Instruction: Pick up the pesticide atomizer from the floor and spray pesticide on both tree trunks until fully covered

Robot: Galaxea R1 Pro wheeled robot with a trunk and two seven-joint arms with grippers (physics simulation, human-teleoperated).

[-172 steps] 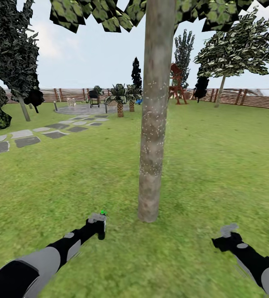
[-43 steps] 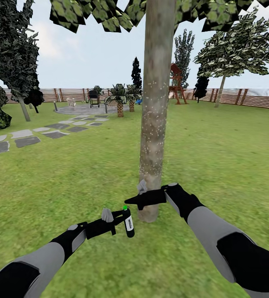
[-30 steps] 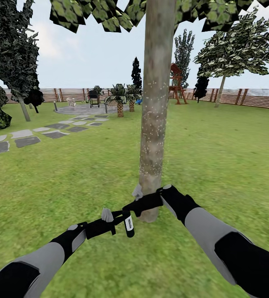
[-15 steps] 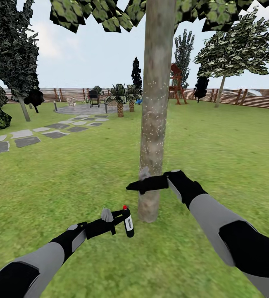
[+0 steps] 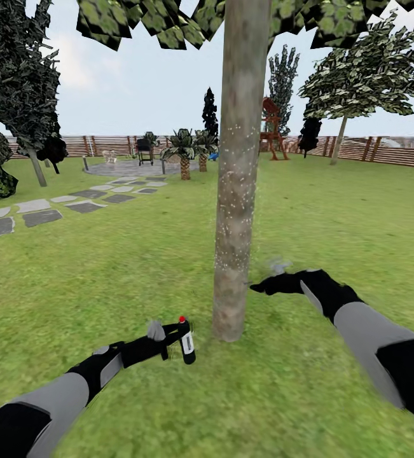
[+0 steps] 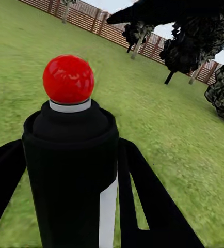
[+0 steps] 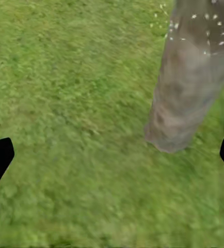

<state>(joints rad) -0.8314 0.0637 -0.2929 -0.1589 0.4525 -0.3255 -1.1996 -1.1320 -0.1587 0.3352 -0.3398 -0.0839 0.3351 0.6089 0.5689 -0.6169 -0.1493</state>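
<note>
My left gripper (image 5: 170,341) is shut on the pesticide atomizer (image 5: 186,343), a dark bottle with a white label held upright just above the grass, left of the trunk's foot. Its top dot (image 6: 68,77) is red. In the left wrist view the atomizer (image 6: 70,170) sits between my black fingers (image 6: 143,201). The tree trunk (image 5: 235,191) rises straight ahead, with white pesticide specks (image 5: 232,210) dotted over its middle. My right gripper (image 5: 265,284) hovers open, just right of the trunk at knee height. The right wrist view looks down on the trunk's base (image 7: 187,98).
Green lawn (image 5: 334,216) surrounds the trunk. A stepping-stone path (image 5: 41,213) runs at the left toward a paved patio with palms (image 5: 184,149). A second leafy tree (image 5: 365,70), a play tower (image 5: 271,130) and the slatted fence (image 5: 385,152) stand far behind.
My right arm has swung away from above the atomizer to the right of the trunk. The atomizer's top dot went from green to red. My left gripper moved slightly left with the bottle.
</note>
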